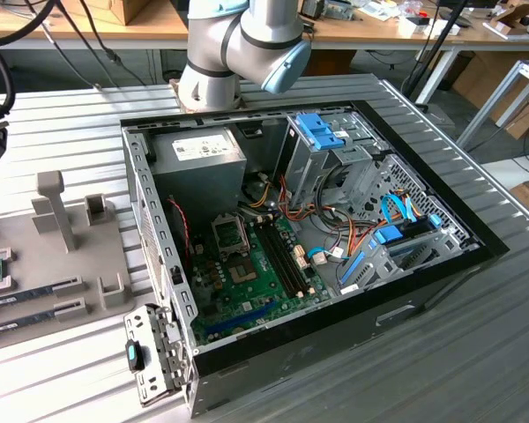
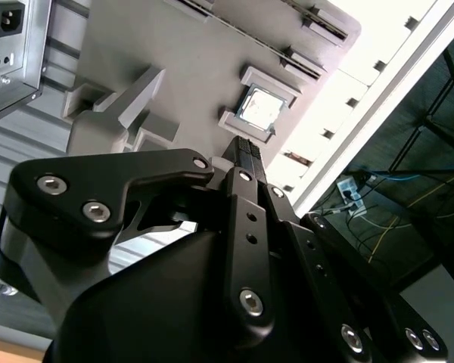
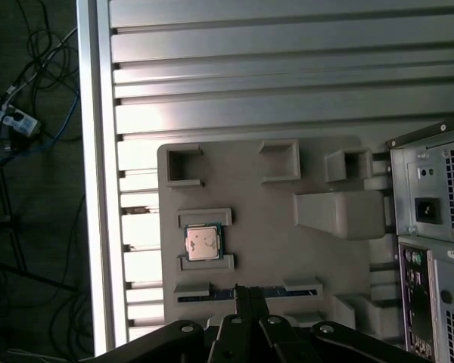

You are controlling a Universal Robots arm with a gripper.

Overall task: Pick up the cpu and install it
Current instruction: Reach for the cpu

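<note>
Cpu point(image 3: 203, 243) sits in grey tray point(image 3: 272, 249), near tool point(image 3: 248, 290), not touching.

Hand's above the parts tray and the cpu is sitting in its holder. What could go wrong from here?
In the first wrist view the hand is shut and off to one side of the cpu, closer to a memory stick; coming down here could hit that stick. Raised brackets flank the cpu on two sides, so the hand could catch on them and tip it.
</note>
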